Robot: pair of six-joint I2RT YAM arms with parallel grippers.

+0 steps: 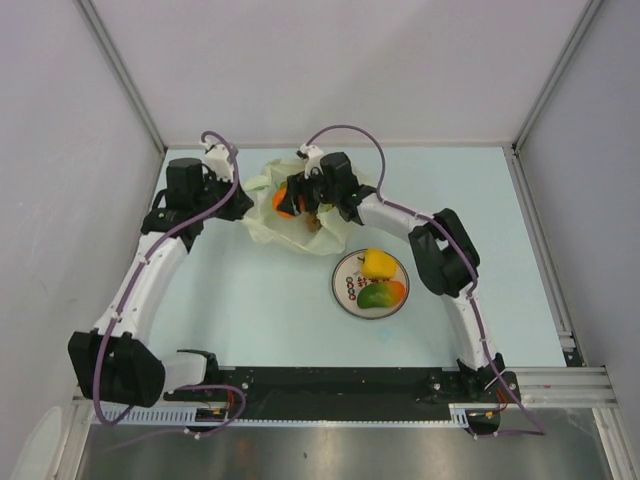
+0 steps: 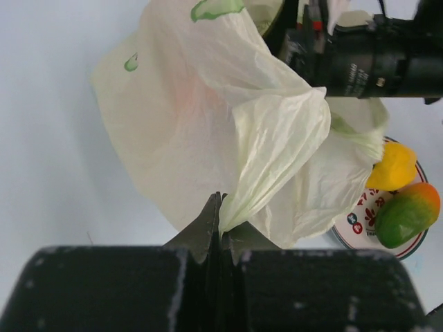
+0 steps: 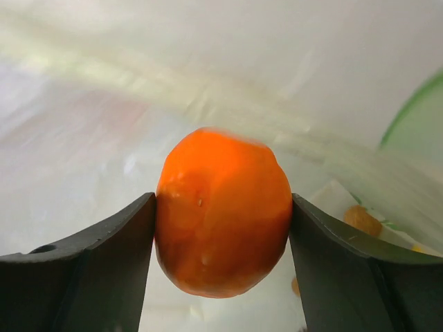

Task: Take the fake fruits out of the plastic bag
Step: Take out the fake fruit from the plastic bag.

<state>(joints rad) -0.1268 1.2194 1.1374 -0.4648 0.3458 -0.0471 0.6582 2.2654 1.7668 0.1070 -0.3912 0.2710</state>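
Top view: plastic bag [image 1: 285, 232] crumpled at far middle of surface [image 1: 260, 310]; plate [image 1: 345, 290] just beside it, carrying yellow fruit [image 1: 377, 263] and mango [image 1: 380, 295].
Left wrist: left tool [image 2: 220, 225] closed, pinching bag fold.
Right wrist: right tool [image 3: 223, 200] inside bag, both fingers pressed on orange [image 3: 221, 242], gripping it.

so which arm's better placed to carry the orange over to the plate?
Right. The right gripper is closed on the orange inside the plastic bag, and the plate sits on that arm's side. The left gripper is shut on the bag's edge.
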